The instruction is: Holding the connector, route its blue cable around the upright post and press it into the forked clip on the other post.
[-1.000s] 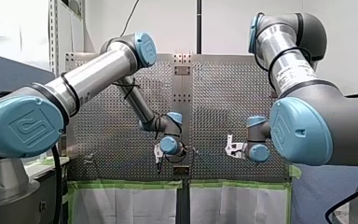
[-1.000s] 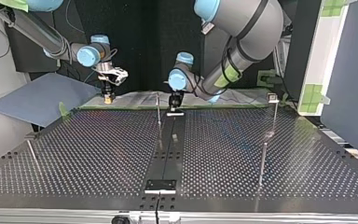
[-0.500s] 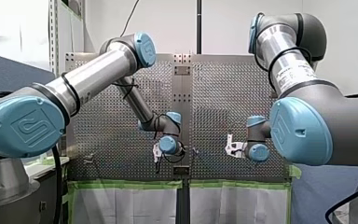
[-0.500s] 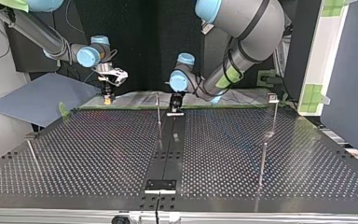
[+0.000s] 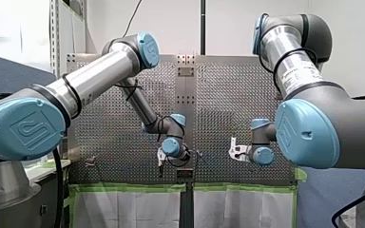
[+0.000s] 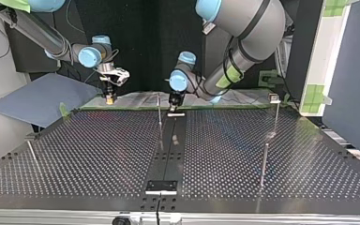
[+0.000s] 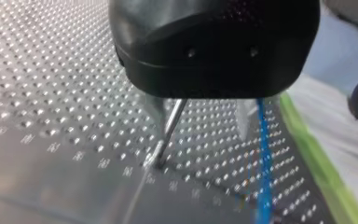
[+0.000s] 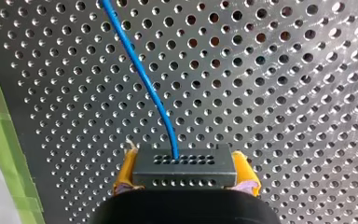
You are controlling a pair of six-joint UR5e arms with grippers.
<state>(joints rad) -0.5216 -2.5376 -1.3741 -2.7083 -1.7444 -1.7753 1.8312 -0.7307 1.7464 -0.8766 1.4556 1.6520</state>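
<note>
My right hand (image 8: 185,181) is clamped on the grey connector block (image 8: 184,164), with its yellow pads (image 8: 125,173) on the block's two ends. The blue cable (image 8: 142,74) leaves the block's perforated face. It runs ahead of the hand over the perforated bench (image 6: 98,154), and its long axis points away from the hand with a slight bend.

The upright post (image 6: 159,111) is the pivot for the routing. In the top view the hand with the connector hangs well off to the post's left. My left hand (image 6: 174,107) sits just to the post's right and is much the nearer. I cannot tell whether it is wide or narrow. In the left wrist view the cable passes beside the post without touching it.

Far to the upright post's right, another post carries a small fitting (image 6: 274,98), probably the forked clip.

The blue joint caps (image 5: 26,128) bear an embossed emblem. The print on my right arm's silver tube (image 5: 300,71) is too small to read.
</note>
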